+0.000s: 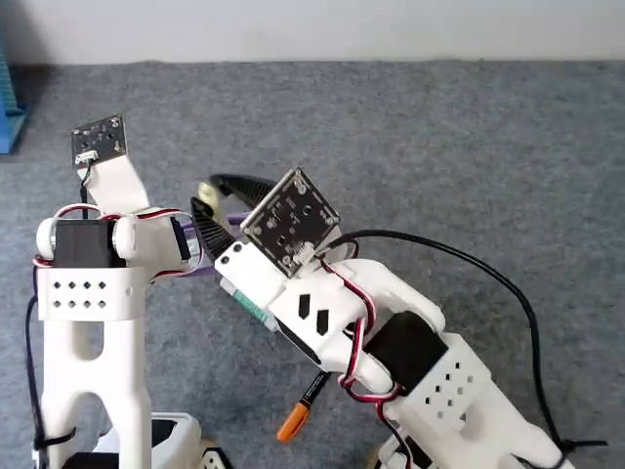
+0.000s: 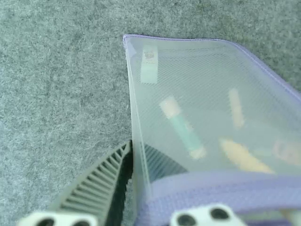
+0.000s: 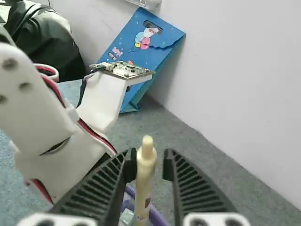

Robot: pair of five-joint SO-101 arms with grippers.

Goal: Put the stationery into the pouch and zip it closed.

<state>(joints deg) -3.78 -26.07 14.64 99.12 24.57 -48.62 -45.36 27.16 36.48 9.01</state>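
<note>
Closest to the high camera, the right arm [image 1: 391,332] slants across the grey carpeted table [image 1: 469,147] towards the middle. The pouch [image 2: 202,94] lies between the two arms, a translucent mesh bag with a lilac zip band. The left gripper [image 2: 136,148] is clamped on its side edge, one finger outside and one showing through the mesh. A green-barrelled stick [image 2: 181,127] lies on the table.

The right gripper [image 3: 147,157] is letting go of an upright cream pen [image 3: 145,183], just above the pouch's lilac edge. An orange-capped marker [image 1: 301,408] lies on the table beside the right arm.

The pouch looks light, thin and floppy, so its mouth probably sags shut. The stiffer zip band seems the best place to hold it. The pen looks rigid and smooth and may pivot, so a mid-barrel grip suits it.
</note>
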